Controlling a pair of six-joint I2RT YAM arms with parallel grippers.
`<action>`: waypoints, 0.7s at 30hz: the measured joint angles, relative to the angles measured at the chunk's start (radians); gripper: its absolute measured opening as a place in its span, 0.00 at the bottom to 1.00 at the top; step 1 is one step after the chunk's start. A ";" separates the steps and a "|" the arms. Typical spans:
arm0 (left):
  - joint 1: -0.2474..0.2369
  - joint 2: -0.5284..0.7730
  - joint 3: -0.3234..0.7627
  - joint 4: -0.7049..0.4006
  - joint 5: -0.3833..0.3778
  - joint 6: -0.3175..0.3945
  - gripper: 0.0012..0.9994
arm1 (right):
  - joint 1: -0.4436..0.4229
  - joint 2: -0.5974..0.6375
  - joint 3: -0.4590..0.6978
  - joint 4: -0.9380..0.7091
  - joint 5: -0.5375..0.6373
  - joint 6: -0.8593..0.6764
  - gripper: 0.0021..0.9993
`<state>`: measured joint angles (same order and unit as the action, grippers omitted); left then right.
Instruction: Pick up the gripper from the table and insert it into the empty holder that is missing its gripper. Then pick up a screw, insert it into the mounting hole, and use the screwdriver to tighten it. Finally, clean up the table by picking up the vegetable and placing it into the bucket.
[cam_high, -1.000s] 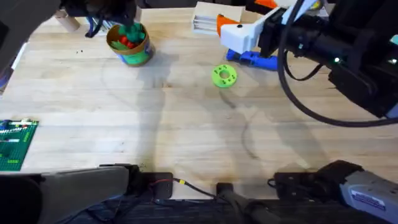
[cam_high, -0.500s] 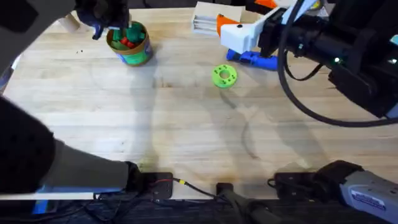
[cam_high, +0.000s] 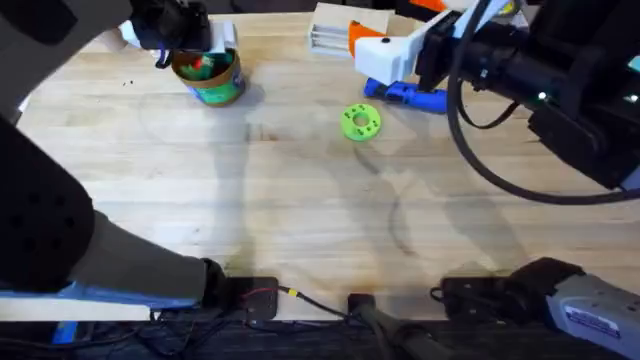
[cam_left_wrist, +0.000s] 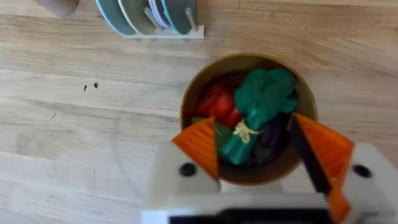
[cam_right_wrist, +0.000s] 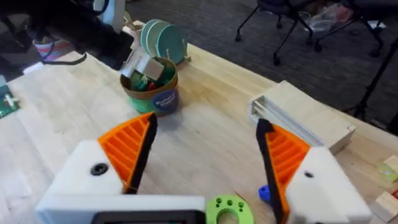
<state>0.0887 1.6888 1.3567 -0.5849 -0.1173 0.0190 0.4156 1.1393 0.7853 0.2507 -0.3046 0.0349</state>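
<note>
Left gripper (cam_left_wrist: 255, 152), fingers apart, hangs over the bucket (cam_left_wrist: 249, 118) holding the vegetable (cam_left_wrist: 261, 106); it should lift straight up, while right gripper (cam_right_wrist: 205, 146) rests spread wide.

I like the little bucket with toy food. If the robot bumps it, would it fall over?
Probably not easily: the bucket looks short and wide, standing flat on the table. It likely slides first, being small and probably light. The piled toys might shift.

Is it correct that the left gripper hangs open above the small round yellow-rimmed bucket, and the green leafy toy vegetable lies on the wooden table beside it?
Not quite. The left wrist view shows the green leafy toy vegetable inside the small round yellow-rimmed bucket, not on the table. The left gripper does hang open above it.
</note>
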 joint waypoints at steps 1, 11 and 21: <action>0.000 -0.005 0.000 -0.009 0.000 -0.001 0.99 | 0.000 0.000 0.000 0.003 0.000 0.000 0.99; -0.026 -0.247 0.000 -0.169 -0.001 0.029 0.99 | 0.000 -0.087 0.000 -0.036 0.000 0.001 0.99; -0.113 -0.567 0.000 -0.387 0.003 0.041 0.55 | 0.000 -0.289 0.000 -0.319 -0.001 0.003 0.99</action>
<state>-0.0242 1.1220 1.3567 -0.9720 -0.1139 0.0605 0.4156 0.8503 0.7853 -0.0679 -0.3054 0.0380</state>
